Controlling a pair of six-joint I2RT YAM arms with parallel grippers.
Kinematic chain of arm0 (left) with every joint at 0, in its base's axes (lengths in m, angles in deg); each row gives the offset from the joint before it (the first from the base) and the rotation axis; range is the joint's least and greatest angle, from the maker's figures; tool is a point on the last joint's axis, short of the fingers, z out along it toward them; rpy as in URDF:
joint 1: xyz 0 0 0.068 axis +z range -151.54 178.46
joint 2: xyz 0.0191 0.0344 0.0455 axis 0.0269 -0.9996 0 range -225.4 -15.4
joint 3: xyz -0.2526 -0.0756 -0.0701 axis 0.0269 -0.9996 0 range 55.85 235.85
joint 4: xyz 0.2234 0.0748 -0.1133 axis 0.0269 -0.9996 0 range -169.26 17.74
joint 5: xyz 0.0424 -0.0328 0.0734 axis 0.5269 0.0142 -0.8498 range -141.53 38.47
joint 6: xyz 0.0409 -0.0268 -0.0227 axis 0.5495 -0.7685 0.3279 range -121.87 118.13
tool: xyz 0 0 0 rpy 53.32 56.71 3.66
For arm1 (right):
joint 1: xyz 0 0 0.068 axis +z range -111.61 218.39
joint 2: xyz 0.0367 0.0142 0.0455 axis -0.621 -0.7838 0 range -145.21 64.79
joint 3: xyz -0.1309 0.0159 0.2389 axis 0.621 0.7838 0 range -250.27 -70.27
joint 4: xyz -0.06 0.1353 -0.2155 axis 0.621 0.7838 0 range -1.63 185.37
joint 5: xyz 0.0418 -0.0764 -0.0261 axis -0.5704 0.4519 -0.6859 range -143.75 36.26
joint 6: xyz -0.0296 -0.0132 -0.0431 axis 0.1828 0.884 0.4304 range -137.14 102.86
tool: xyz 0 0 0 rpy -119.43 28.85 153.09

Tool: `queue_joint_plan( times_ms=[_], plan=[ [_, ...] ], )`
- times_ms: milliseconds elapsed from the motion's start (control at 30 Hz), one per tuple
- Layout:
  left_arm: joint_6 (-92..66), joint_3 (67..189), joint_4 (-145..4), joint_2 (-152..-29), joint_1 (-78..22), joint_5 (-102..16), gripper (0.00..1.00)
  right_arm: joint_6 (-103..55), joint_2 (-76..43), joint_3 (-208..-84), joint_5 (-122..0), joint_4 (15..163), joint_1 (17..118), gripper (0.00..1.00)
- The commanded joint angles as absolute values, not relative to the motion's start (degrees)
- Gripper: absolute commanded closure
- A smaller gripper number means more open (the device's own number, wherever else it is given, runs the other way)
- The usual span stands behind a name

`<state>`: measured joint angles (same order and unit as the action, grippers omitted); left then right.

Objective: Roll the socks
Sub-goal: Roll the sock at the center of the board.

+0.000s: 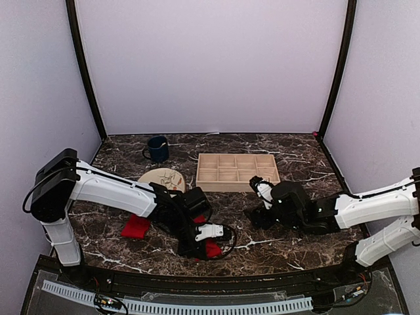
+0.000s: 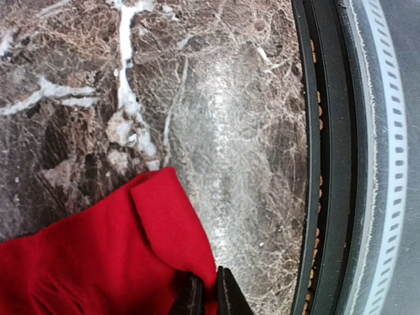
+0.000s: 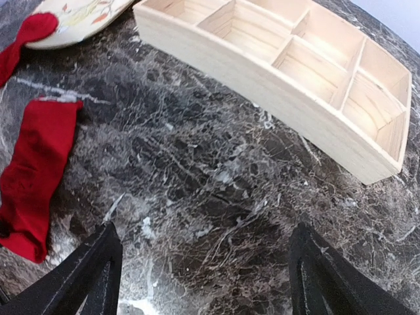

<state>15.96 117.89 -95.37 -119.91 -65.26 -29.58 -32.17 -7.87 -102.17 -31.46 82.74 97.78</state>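
pinching sock [image 2: 98,249] edge — apparently — near rim [image 2: 316,164]

Left arm [image 1: 105,189]: white shells, black joints, bulky black shoulder block [image 1: 52,185] at nine o'clock.
Right arm [image 1: 374,207]: white shells, black wrist.
Right fingers [image 3: 98,275]: black, tapered.

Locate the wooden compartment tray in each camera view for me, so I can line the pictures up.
Top external: the wooden tray sits mid-table toward the back, right of the round plate.
Left wrist: not in view; only a red sock and marble tabletop show.
Right wrist: the tray fills the upper right.
Shared landmark: the round plate, just left of the tray in both those views.
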Motion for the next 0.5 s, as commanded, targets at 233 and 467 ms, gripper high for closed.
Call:
queue_joint_plan(
  times_ms=[233, 467],
  plan=[
    [18.93, 127.07, -98.99, -126.56, -61.92, -19.16, 0.89, -35.81, -1.72, -100.22, -22.63, 91.28, 106.47, 0.25],
    [22.67, 137.33, -101.24, -132.35, -61.98, -19.55, 0.89, -41.71, 3.04, -98.89, -18.84, 95.03, 108.41, 0.22]
  ],
)
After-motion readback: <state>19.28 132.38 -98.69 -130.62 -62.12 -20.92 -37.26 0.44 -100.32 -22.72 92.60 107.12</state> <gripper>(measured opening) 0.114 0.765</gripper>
